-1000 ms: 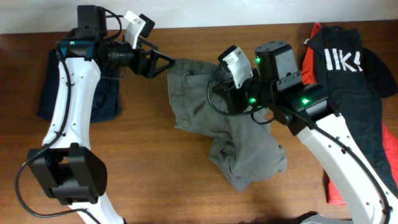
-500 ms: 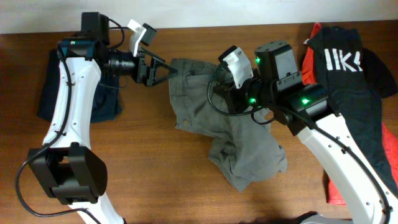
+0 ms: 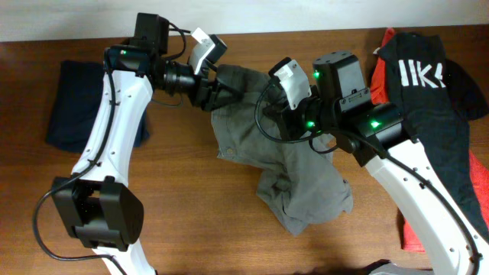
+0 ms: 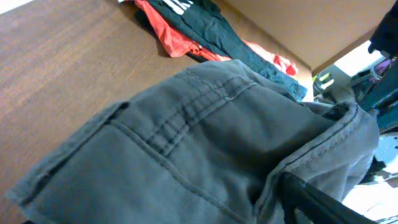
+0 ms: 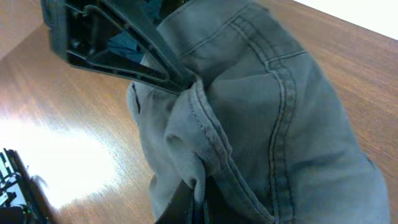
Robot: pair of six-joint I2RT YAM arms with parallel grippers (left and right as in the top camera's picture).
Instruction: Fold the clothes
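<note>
Your wrinkled grey-khaki cotton trousers (image 3: 302, 179) lie in the middle of the brown wooden table (image 3: 191, 221). Their long axis runs on a diagonal from the waist end at the far left to the crumpled leg ends at the near right. The waist end is lifted and bunched between your two arms, while the leg half rests flat on the wood. Your left gripper (image 3: 221, 88) reaches in from the left, and its jaws are closing around a fold of the waistband. In the right wrist view its black fingers (image 5: 118, 46) narrow to a point where the seam edge is gathered. In the left wrist view one dark finger (image 4: 311, 199) shows beneath the cloth. Your right gripper (image 3: 269, 114) sits just beside it over the upper part of the trousers. Cloth is drawn down into its jaws at the bottom of its own view, so it is pinching the trousers. The two grippers are near each other, with only the raised fold between them. To the left, under the left arm, folded dark navy trousers (image 3: 76, 107) lie well apart from the grey pair. To the right, a black T-shirt (image 3: 424, 72) with white print lies over a red garment (image 3: 412, 233), beside the right arm. The far edge of the table is close behind the left gripper. Bare wood lies open along the near side, from the left arm's base across to the leg ends.
</note>
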